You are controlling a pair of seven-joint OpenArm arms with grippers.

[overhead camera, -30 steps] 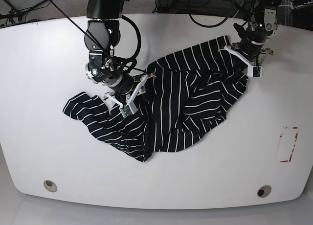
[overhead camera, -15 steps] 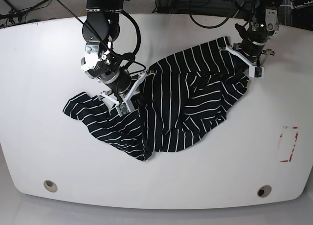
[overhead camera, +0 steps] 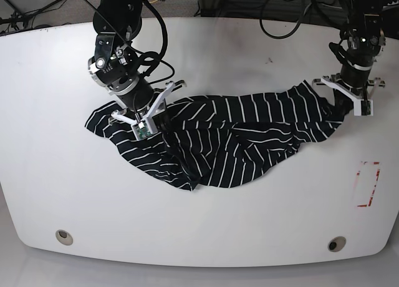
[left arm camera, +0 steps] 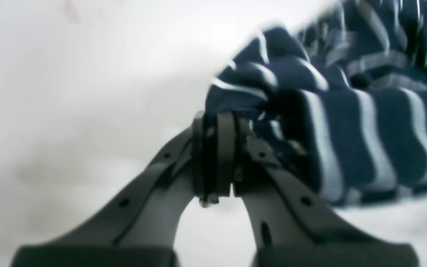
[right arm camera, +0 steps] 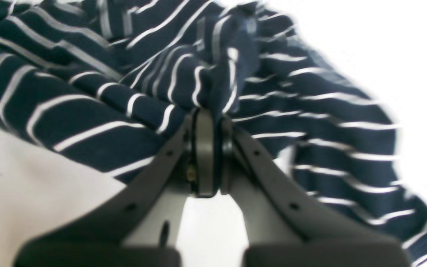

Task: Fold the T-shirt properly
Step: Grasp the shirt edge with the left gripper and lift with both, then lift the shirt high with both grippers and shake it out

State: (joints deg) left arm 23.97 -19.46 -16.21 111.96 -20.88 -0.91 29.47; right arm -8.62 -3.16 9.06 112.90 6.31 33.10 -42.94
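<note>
the shirt (overhead camera: 224,140) lies crumpled on the table (overhead camera: 249,224), stretched into a long band between the two grippers. the left gripper (overhead camera: 346,103) sits at the shirt's far end on the base view's right, and the right gripper (overhead camera: 151,120) sits on the shirt's upper edge near its other end.

in the left wrist view the left gripper (left arm camera: 219,148) has its fingers pressed together on a bunched fold of the shirt (left arm camera: 347,122); the cloth rises from the fingertips and spreads away to one side, with bare table (left arm camera: 69,92) on the other.

in the right wrist view the right gripper (right arm camera: 206,144) is likewise clamped, a ridge of the shirt (right arm camera: 161,92) pinched between its fingers. the striped cloth fans out on both sides of the fingertips and beyond them, with table (right arm camera: 32,193) showing under the near edge.

from the base view, a sleeve-like flap of the shirt runs out past the right gripper toward the table's edge on that side, and a loose lobe hangs below the right gripper toward the table's near edge. the middle of the shirt sags in folds between the grippers. a red marking (overhead camera: 368,184) sits on the table, apart from the shirt, below the left gripper.
</note>
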